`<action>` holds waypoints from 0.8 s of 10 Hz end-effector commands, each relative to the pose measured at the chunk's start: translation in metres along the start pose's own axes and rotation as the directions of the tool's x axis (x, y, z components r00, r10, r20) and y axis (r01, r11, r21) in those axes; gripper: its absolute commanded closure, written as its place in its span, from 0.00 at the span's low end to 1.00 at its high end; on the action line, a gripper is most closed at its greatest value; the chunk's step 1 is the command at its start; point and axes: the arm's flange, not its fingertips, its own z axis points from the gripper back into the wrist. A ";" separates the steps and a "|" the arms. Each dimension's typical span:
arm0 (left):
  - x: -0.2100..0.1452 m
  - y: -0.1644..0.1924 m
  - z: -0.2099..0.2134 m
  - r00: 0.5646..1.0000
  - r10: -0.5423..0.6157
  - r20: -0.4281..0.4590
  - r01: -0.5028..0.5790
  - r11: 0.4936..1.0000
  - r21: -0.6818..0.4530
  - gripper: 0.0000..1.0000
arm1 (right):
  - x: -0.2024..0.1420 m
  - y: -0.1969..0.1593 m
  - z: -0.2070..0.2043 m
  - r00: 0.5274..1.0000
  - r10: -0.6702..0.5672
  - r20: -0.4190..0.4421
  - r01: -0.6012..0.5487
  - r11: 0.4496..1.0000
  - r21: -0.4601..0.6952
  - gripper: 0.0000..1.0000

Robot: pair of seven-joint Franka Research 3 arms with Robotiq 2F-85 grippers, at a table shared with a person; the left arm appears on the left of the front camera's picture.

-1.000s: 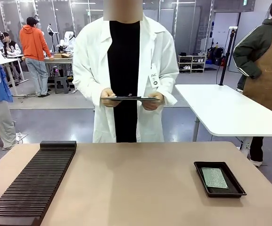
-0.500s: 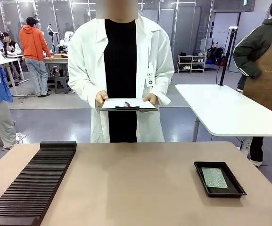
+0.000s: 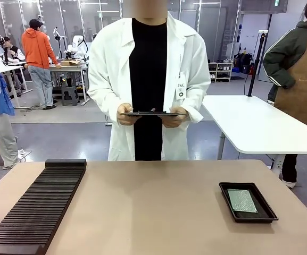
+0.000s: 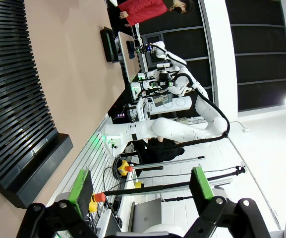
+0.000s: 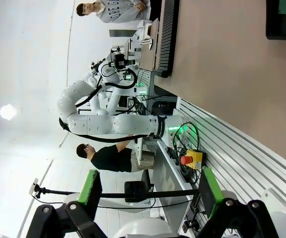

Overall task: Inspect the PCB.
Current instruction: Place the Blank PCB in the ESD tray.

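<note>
Nearest the camera in the front view: bare tan tabletop (image 3: 153, 212) across the lower half of the frame. Lower left, a long black ribbed rack (image 3: 39, 204) running back from the bottom edge. Lower right, a shallow black tray (image 3: 247, 202) with the PCB (image 3: 242, 201) lying flat inside, speckled green face up, nothing touching it.

Left wrist view: left end effector (image 4: 142, 191) at the bottom of the frame, spread wide open, green pads (image 4: 81, 186) well apart, holding nothing. Same rack along the left edge there, tray tiny near the top. Other white arm visible mid-frame.

Right wrist view: right end effector (image 5: 147, 191) at the bottom, also wide open and empty, corner of the tray (image 5: 283, 20) with a bit of green at upper right.

Farther back in the front view, upper middle: person in a white lab coat (image 3: 150, 79) standing behind the far edge, both hands (image 3: 127, 115) gripping a clipboard (image 3: 153, 113) held about level, seen almost edge-on. White table (image 3: 259, 125) at right behind that.
</note>
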 end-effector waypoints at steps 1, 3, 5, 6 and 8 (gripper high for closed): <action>-0.001 -0.003 0.000 1.000 0.005 -0.004 -0.005 1.000 0.012 0.00 | -0.002 0.002 0.001 1.000 -0.008 -0.008 0.008 1.000 -0.010 0.00; -0.001 -0.003 0.000 1.000 0.005 -0.004 -0.005 1.000 0.012 0.00 | -0.002 0.002 0.001 1.000 -0.008 -0.008 0.008 1.000 -0.010 0.00; -0.001 -0.003 0.000 1.000 0.005 -0.004 -0.005 1.000 0.012 0.00 | -0.002 0.002 0.001 1.000 -0.008 -0.008 0.008 1.000 -0.010 0.00; -0.001 -0.003 0.000 1.000 0.005 -0.004 -0.005 1.000 0.012 0.00 | -0.002 0.002 0.001 1.000 -0.008 -0.008 0.008 1.000 -0.010 0.00; -0.001 -0.003 0.000 1.000 0.005 -0.004 -0.005 1.000 0.012 0.00 | -0.002 0.002 0.001 1.000 -0.008 -0.008 0.008 1.000 -0.010 0.00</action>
